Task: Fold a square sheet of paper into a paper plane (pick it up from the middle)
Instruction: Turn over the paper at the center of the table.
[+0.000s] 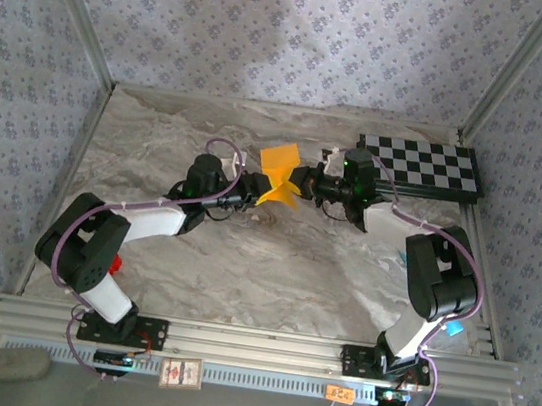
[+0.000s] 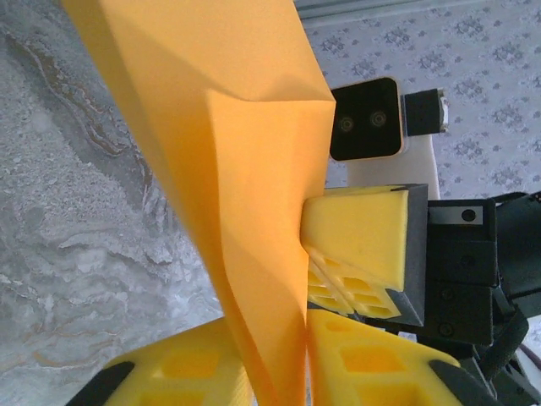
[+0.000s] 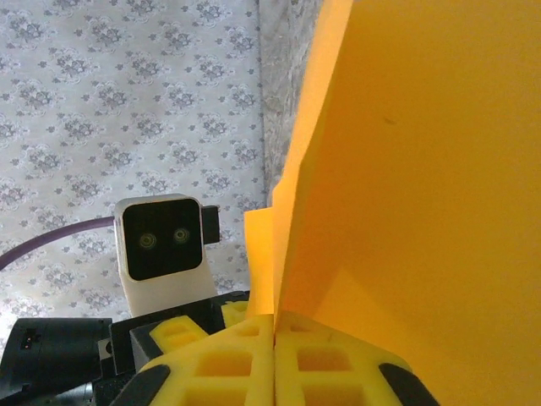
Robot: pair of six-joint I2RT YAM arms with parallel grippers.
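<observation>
My left claw [image 2: 272,355] is clamped on the lower edge of the orange-yellow sheet of paper [image 1: 280,172], with a yellow pad [image 2: 363,364] pressed against each side. The sheet is folded and held above the marble table [image 1: 292,267], between my two claws. My right claw [image 3: 275,330] is pinched together on its other edge, and the checkerboard [image 1: 420,165] lies further right.

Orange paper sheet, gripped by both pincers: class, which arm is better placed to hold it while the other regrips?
Probably right: the right pincer closes flat on the orange paper sheet, pads meeting; the left pincer pinches a bulkier folded part, pads apart.
</observation>
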